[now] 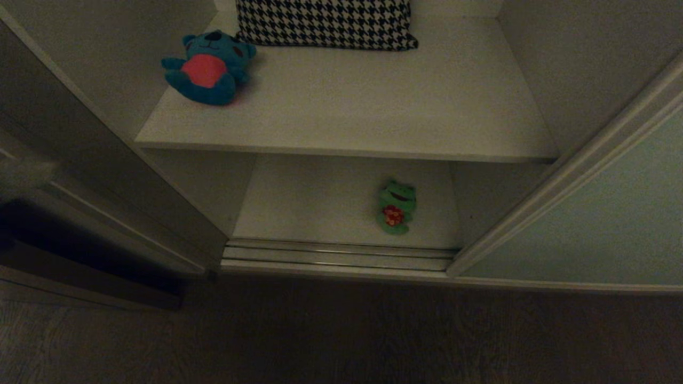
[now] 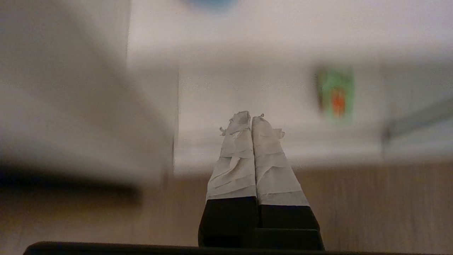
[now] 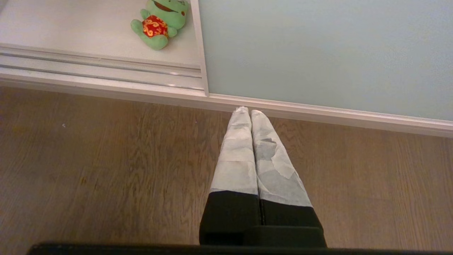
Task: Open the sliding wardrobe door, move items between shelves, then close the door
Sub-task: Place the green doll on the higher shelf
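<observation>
Door (image 1: pixel 613 224) slid open, lower right of head view. Teal bear (image 1: pixel 208 66), soft plush, upper left on top shelf (image 1: pixel 373 117). Frog (image 1: pixel 396 207) lies lengthwise on lower shelf (image 1: pixel 320 208), frame centre, ahead-right of left pincer (image 2: pixel 251 122). Both pincers together, empty; right pincer (image 3: pixel 249 112) over floor (image 3: pixel 106 159), nearer frog.
</observation>
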Controlling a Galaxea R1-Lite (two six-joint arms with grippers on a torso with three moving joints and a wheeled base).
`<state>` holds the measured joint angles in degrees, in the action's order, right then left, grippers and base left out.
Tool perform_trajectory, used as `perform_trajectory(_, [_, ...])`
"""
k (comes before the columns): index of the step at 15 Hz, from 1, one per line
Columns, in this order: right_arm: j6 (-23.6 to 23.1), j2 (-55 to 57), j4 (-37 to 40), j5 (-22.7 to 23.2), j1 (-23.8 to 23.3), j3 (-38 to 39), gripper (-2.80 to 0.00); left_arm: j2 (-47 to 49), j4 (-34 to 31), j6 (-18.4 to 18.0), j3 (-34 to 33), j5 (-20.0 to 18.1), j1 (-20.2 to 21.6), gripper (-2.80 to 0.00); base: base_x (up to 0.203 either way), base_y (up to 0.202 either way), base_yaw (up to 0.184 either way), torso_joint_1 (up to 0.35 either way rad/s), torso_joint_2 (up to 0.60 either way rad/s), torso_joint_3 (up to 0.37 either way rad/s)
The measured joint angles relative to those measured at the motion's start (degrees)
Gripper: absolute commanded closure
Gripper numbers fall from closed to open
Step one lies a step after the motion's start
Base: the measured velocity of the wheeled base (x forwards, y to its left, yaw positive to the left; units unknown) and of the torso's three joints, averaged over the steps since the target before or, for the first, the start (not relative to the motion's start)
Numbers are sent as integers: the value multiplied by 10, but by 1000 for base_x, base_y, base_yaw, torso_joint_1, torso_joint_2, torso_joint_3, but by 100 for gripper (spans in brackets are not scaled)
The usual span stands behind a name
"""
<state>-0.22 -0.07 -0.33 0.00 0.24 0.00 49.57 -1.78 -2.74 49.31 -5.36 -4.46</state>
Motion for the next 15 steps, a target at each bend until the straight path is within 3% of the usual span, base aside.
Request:
perform_trajectory(4, [0, 0, 0, 0, 0, 0, 0, -258, -102, -14, -239, 4, 15, 0, 0, 0, 0, 0, 0, 0])
perform_trajectory(8, [0, 0, 0, 0, 0, 0, 0, -430, -106, -46, -404, 12, 30, 0, 0, 0, 0, 0, 0, 0])
perform_trajectory(12, [0, 0, 0, 0, 0, 0, 0, -483, -29, -65, -468, 22, 34, 0, 0, 0, 0, 0, 0, 0])
perform_trajectory(15, [0, 0, 0, 0, 0, 0, 0, -494, -25, -29, -474, 43, 34, 0, 0, 0, 0, 0, 0, 0])
